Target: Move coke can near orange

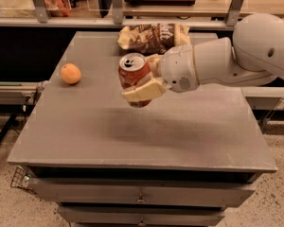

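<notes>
1 can in the air, 3 ways to spoil the move

Nearest the camera, the front of the grey surface carries only a soft shadow under the load. Above it the hand is clamped on the coke can, with 1 pale finger across the lower front and the other behind. The can hangs clear of the surface, about mid-way across, and seems to lean a little. That lean is risk 1: set down crooked, the can may tip and roll. Risk 2 is the hold on a smooth wall, which a quick swing could loosen. Further left and back sits the orange, well apart from the can. Risk 3 is arriving too fast or too close, which could send the orange rolling off the left edge. Farthest back, the chip bag lies just behind the hand, where the wrist might brush it.
</notes>
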### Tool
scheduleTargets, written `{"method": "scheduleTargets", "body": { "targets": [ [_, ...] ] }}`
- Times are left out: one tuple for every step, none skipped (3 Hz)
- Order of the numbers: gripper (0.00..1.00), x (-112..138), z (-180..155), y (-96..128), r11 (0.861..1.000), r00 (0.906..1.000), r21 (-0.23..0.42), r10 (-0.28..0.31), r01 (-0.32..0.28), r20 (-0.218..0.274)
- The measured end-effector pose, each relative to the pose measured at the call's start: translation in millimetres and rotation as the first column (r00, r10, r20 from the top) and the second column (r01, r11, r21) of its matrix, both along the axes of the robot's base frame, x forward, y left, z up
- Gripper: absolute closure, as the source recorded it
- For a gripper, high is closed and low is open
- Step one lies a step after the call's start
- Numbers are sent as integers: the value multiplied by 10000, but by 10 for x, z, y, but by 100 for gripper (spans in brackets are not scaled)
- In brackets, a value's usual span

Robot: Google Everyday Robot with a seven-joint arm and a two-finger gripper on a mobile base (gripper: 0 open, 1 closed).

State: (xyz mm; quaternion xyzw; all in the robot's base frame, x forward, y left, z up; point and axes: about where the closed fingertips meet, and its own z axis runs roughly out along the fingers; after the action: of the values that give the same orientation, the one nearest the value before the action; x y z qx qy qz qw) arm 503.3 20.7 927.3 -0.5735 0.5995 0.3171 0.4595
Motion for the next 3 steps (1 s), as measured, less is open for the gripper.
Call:
{"method": "scheduleTargets", "body": {
  "targets": [
    [100, 122, -103, 242, 9982, 9996, 583, 104, -120, 280],
    [100, 465, -204, 571, 9946, 9985, 986, 290, -334, 461],
    [100, 836, -199, 972, 9911, 9962, 1154, 586, -659, 649]
  ]
}}
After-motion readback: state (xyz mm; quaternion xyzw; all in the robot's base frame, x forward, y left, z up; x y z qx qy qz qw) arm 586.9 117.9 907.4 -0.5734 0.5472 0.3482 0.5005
